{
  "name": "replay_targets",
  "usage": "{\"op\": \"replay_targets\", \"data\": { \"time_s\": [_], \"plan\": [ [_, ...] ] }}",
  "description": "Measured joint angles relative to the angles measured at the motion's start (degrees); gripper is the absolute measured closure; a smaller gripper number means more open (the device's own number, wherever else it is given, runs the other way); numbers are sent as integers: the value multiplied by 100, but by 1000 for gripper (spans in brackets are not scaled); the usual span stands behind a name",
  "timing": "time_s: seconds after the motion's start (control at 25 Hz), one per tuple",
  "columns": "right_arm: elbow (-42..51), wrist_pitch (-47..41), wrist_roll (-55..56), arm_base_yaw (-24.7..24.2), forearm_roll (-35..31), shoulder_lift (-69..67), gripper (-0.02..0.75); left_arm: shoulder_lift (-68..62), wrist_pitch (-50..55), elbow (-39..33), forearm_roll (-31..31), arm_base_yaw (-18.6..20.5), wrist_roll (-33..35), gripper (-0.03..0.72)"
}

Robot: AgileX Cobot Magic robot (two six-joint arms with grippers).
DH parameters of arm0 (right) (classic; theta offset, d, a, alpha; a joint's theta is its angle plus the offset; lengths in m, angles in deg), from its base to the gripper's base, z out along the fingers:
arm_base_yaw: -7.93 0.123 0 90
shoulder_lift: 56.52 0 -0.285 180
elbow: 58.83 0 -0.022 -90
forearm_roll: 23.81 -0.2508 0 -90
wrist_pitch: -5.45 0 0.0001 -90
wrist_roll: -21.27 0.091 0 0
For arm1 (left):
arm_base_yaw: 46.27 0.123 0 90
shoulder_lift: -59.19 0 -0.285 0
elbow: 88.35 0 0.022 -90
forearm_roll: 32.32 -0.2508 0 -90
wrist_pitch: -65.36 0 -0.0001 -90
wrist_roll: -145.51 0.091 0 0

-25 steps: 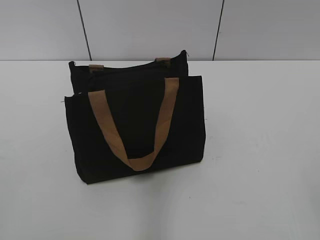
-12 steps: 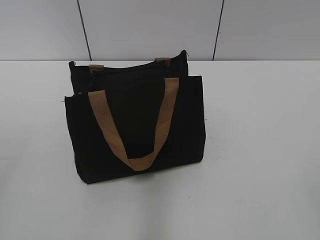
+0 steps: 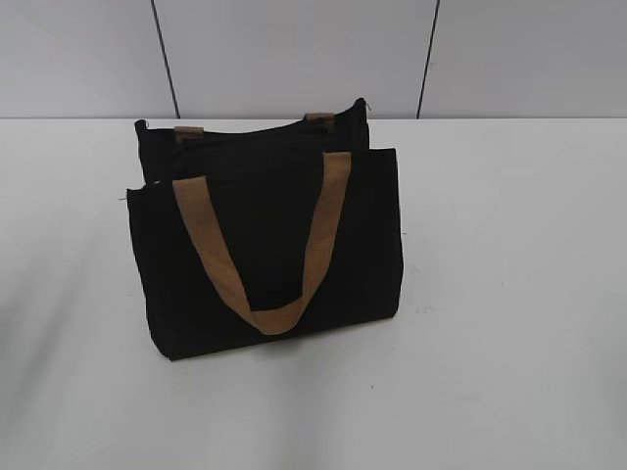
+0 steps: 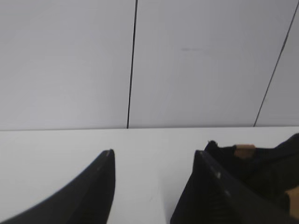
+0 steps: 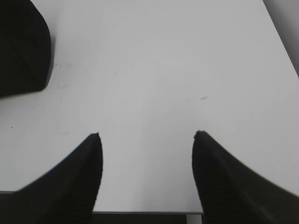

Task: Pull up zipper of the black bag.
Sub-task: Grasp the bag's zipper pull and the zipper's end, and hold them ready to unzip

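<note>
Left gripper [image 4: 154, 156] jaws spread wide, nothing between them, only white tabletop [image 4: 56, 149] under the gap; right gripper [image 5: 147, 135] jaws also spread, empty, over bare table. Neither arm shows in the exterior view, so both sit well apart from the target. In the left wrist view the rectangular black fabric bag [image 4: 261, 163] pokes in at 4 o'clock, just beside the right-hand finger; in the right wrist view only a black corner of it shows at 10 o'clock. Exterior view: bag [image 3: 269, 245] stands upright a bit left of centre, tan-brown webbing handle [image 3: 260, 245] hanging down the front panel, second handle's ends peeking at the top edge. Thin black zipper line [image 3: 255, 127] runs along the top edge at 12 o'clock of the bag; pull too small to pick out for sure, maybe at the right end. Step, judging by this: approach under way. Next move likely needs one gripper steadying the bag top, the other finding and pinching the small pull.
</note>
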Motion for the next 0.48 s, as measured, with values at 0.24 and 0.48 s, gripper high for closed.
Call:
{"op": "replay_targets", "data": {
  "time_s": [0.24, 0.48],
  "plan": [
    [0, 0, 0, 0, 0, 0, 267, -1574, -1484, -498, 0, -393, 5, 284],
    [0, 0, 0, 0, 0, 0, 267, -3121, -2316, -498, 6, -784, -221, 284]
  ]
}}
